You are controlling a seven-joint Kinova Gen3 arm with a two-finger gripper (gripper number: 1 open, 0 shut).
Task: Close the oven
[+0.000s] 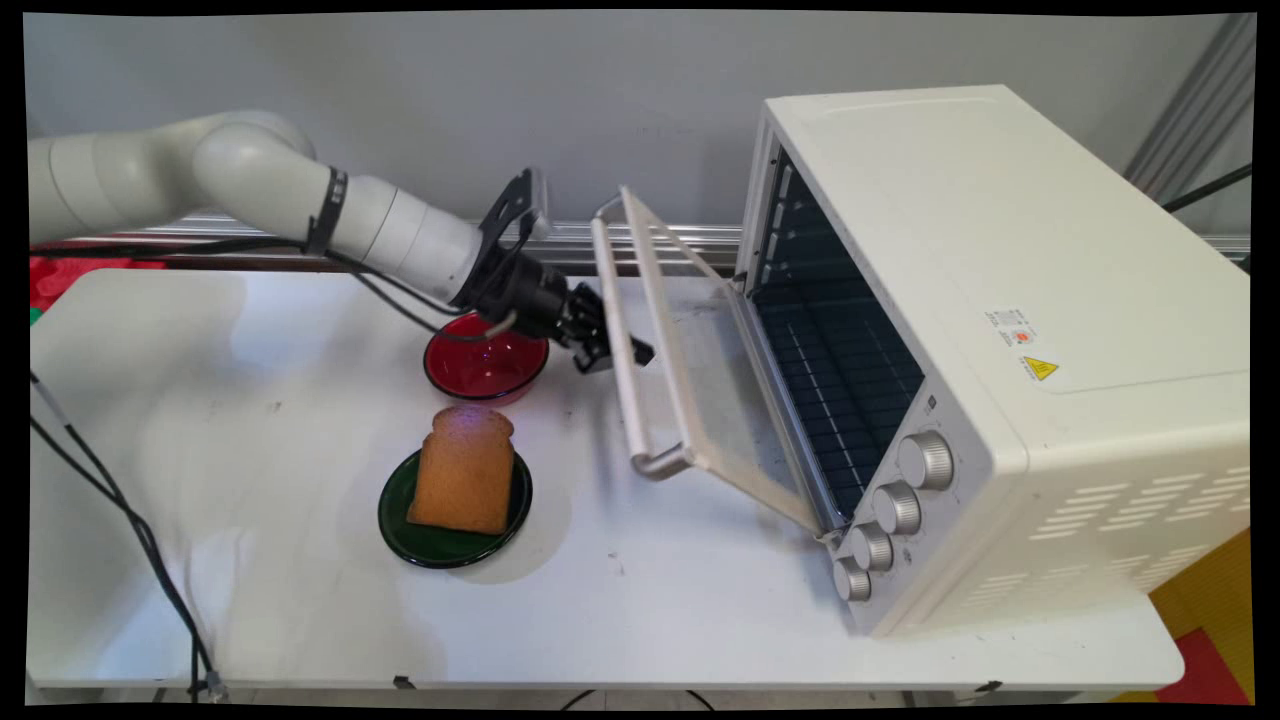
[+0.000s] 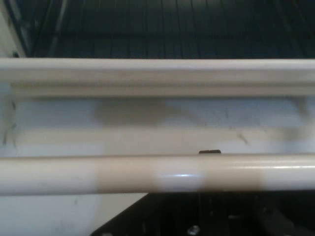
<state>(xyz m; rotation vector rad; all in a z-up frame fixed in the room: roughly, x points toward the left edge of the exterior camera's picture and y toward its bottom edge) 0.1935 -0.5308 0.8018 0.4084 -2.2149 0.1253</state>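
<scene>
My gripper reaches to the right into the gap between the white handle bar and the half-lowered door of the white toaster oven. Its fingers look shut, side by side, passing behind the bar without clamping it. In the hand view the handle bar runs across in front of the linkage. Only the gripper's black tip shows above the bar, against the door pane. The dark oven cavity lies beyond.
A red bowl sits just under and behind the wrist. A slice of toast lies on a dark green plate nearer the front. Several knobs line the oven's front. Black cables hang at the left.
</scene>
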